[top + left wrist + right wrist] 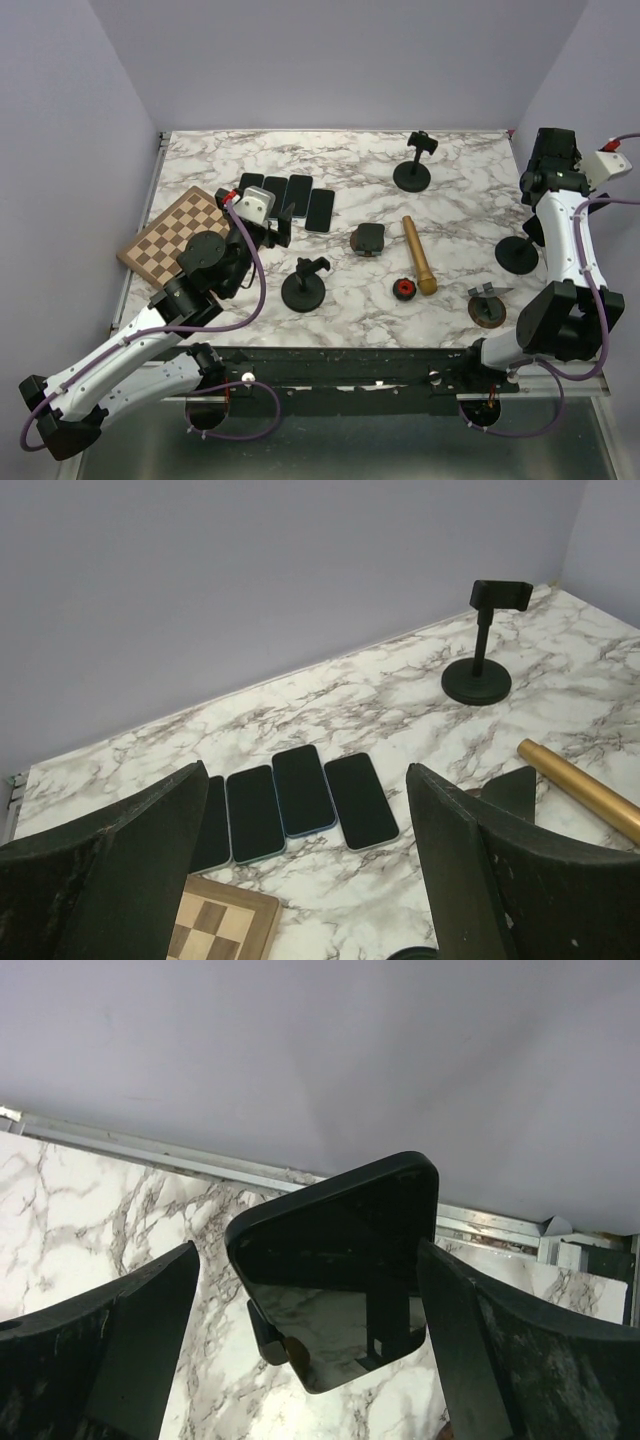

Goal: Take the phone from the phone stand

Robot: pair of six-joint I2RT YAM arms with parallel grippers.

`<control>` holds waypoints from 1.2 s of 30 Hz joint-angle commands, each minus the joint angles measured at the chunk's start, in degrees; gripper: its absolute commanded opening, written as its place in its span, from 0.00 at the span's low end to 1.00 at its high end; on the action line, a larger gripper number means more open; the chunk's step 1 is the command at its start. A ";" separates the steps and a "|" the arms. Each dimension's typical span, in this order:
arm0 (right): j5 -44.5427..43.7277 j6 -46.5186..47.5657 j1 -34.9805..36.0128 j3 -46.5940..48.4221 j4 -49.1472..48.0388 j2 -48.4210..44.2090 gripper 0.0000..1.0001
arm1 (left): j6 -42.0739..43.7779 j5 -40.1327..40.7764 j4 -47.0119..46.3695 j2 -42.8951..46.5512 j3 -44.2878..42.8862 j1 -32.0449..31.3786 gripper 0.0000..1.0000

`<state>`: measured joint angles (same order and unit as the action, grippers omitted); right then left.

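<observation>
A black phone (340,1250) sits tilted in the clamp of a black phone stand (262,1332), whose round base (518,256) stands at the table's right side. My right gripper (308,1260) is open around the phone. Its left finger (130,1340) is clear of the phone and its right finger (490,1350) is close to the phone's right edge. In the top view this gripper (533,205) hides most of the phone. My left gripper (310,780) is open and empty, just in front of several phones (300,798) lying flat, and it also shows in the top view (280,225).
A checkerboard (175,235) lies at the left. Empty stands are at the back (412,165) and the front middle (304,285). A gold cylinder (420,255), a small black block (369,239), a red-and-black knob (404,290) and a brown disc (488,308) lie mid-table.
</observation>
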<state>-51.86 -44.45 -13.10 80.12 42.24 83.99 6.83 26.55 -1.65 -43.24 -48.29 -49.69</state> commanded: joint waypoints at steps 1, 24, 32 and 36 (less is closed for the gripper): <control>2.37 2.94 -0.36 0.55 -1.95 -0.93 0.97 | 0.03 -0.40 -0.90 0.46 -0.63 -0.58 0.88; 6.53 10.60 -3.97 -4.75 -6.49 -5.76 1.00 | -0.22 -0.71 -0.24 1.25 -0.93 -1.79 0.88; 12.93 12.71 -7.15 -7.83 -11.53 -5.38 1.00 | -0.15 -0.44 -0.28 1.23 -0.85 -1.98 0.88; 18.43 15.11 -7.29 -7.96 -14.26 -4.86 1.00 | -0.15 -0.54 -0.25 1.14 -0.93 -1.99 0.88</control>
<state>-40.03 -32.40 -19.97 72.64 32.45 79.11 6.81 26.35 -1.58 -42.63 -48.29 -51.24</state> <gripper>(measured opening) 0.998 0.881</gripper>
